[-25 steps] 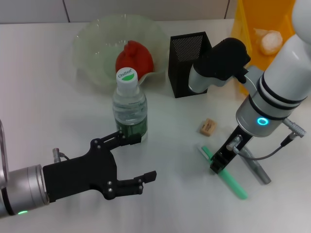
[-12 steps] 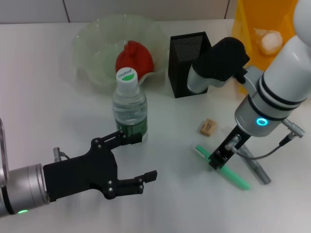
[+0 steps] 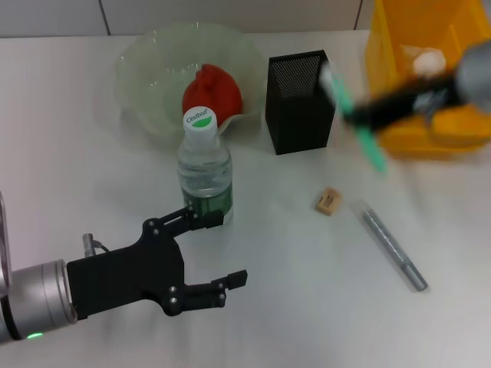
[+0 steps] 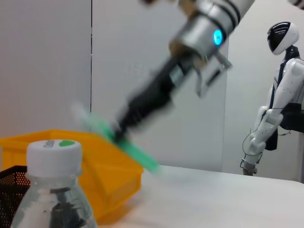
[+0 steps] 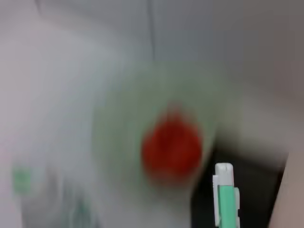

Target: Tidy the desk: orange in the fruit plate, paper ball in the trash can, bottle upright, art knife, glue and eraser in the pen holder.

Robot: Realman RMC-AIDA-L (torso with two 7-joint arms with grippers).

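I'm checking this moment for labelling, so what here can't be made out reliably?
- Right hand: smeared by motion in the head view; how its fingers sit on the green art knife is unreadable.
- Pen holder: its inside is hidden by its own mesh walls.
- Paper ball: partly covered by the blurred arm.
- Right wrist view: the fruit plate and red fruit are only blur.

White desk (image 3: 69,161), pale panelled wall (image 4: 47,61), white humanoid figure (image 4: 280,90) beyond.
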